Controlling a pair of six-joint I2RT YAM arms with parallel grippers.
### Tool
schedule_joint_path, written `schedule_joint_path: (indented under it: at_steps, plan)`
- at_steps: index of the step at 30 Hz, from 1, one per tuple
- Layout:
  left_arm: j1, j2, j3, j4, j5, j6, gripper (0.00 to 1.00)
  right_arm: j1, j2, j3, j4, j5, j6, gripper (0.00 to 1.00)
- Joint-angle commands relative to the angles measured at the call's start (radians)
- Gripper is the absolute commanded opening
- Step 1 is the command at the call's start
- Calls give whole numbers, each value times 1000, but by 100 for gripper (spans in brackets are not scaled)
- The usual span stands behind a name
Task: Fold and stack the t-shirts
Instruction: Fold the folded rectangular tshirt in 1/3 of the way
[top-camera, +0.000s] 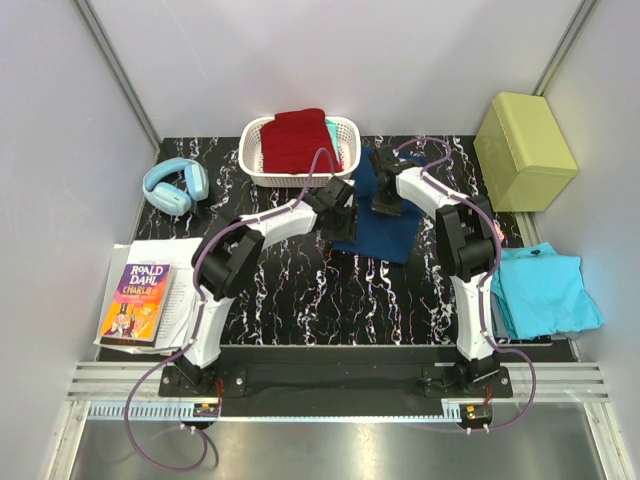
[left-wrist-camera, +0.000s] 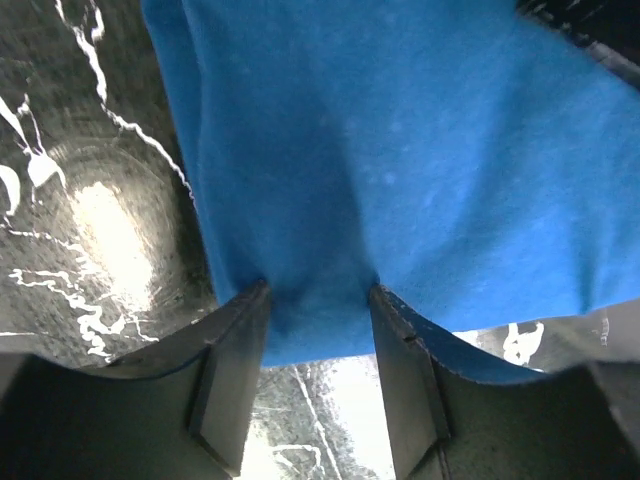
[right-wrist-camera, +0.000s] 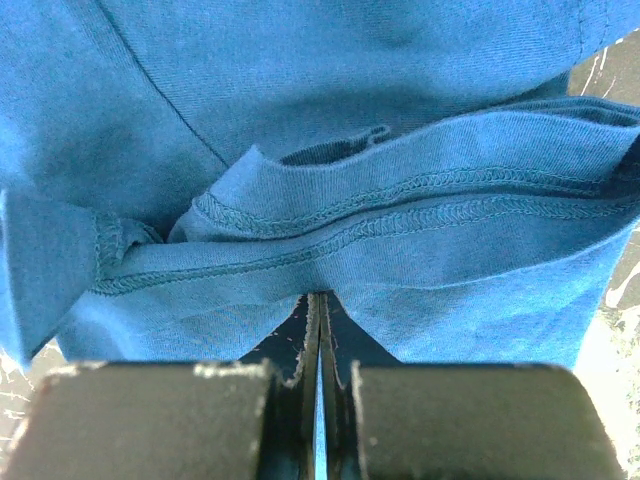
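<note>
The right gripper (right-wrist-camera: 320, 305) is clenched on a thin fold of the navy t-shirt (right-wrist-camera: 300, 100), whose stitched hem bunches just ahead of its fingertips, the rest spreading beyond over the black marbled table (top-camera: 300, 290). Just to its left, the left gripper (left-wrist-camera: 318, 295) has its fingers apart with the same shirt's edge between them, though whether they press the cloth I cannot tell. Beyond the left gripper a dark red t-shirt (top-camera: 295, 138) lies in a white basket (top-camera: 252, 165), and well to the right of the right gripper a turquoise t-shirt (top-camera: 545, 290) lies at the table's edge.
</note>
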Motion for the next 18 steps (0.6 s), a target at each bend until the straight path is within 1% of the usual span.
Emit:
schedule_joint_path:
  at_steps: [1, 5, 6, 7, 10, 18]
  plan:
    - [-6, -1, -55, 27, 38, -18, 49, -2, 1, 11, 2, 27, -4, 0]
    - [-9, 14, -70, 27, 51, -22, 44, -3, 10, 33, 1, 37, -8, 0]
    - [-12, 14, -78, 27, 48, -21, 42, -3, 11, 47, -2, 42, -8, 0]
    - [-15, 16, -82, 24, 42, -18, 38, -6, 15, 56, -1, 48, -13, 0]
    - [-27, 13, -101, 16, 33, -10, 33, -17, 39, 111, -19, 54, -18, 0]
    - [-69, -12, -162, 16, 12, -9, 31, -48, 114, 272, -83, 70, -41, 0]
